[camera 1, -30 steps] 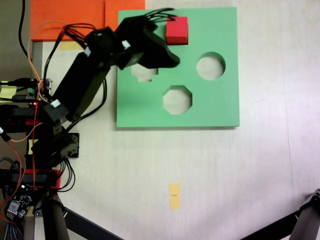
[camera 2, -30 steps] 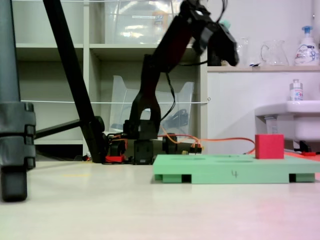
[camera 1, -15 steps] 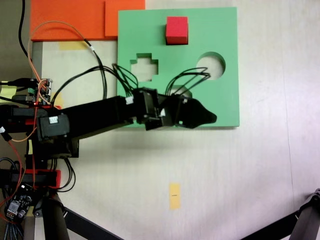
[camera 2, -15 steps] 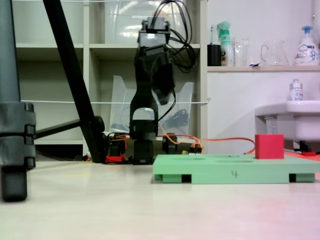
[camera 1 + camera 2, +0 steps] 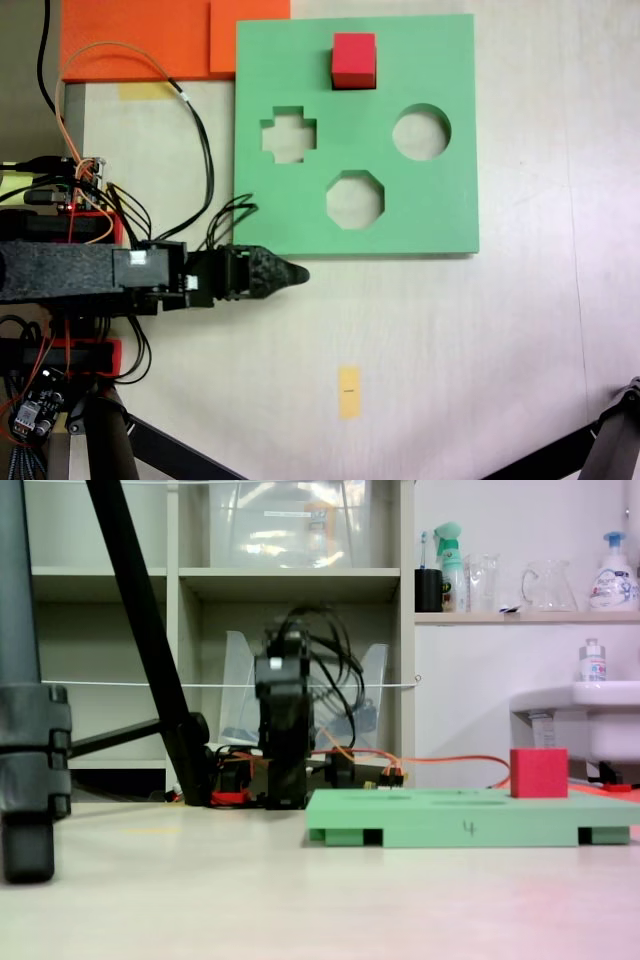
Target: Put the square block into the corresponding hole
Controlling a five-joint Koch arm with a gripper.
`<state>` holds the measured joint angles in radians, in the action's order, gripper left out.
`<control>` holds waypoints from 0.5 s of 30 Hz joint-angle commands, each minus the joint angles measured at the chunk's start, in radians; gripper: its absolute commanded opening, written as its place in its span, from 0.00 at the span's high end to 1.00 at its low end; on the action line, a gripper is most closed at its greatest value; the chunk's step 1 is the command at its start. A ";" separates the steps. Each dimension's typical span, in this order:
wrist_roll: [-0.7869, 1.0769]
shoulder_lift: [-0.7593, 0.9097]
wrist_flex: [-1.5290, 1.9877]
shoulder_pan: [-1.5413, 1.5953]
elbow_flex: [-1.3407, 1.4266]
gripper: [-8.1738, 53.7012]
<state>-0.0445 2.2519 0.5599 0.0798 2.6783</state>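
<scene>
The square block (image 5: 353,60) is a red cube resting at the top middle of the green board (image 5: 440,210). In a fixed view from the side the block (image 5: 538,772) stands up above the board (image 5: 470,829). The corresponding hole is hidden. My gripper (image 5: 295,272) lies low, just off the board's lower left corner, far from the block, pointing right. A single dark tip shows and nothing is in it. The arm (image 5: 283,720) faces the side camera, folded down.
The board has a cross cutout (image 5: 289,134), a round cutout (image 5: 421,132) and an octagonal cutout (image 5: 355,199). Orange foam sheets (image 5: 150,35) lie at the upper left. A yellow tape mark (image 5: 348,391) is on the table. Tripod legs (image 5: 620,430) stand at the lower corners.
The arm swung away from above the board's top, across its lower edge, and folded down beside the lower left corner. The red block has not moved.
</scene>
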 commanded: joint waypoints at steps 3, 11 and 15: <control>0.005 0.072 -0.327 -0.002 0.202 0.17; -0.011 0.072 -0.551 -0.003 0.457 0.29; -0.015 0.072 -0.555 -0.005 0.457 0.32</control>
<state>-0.0383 2.2519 -0.0276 0.0752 3.0603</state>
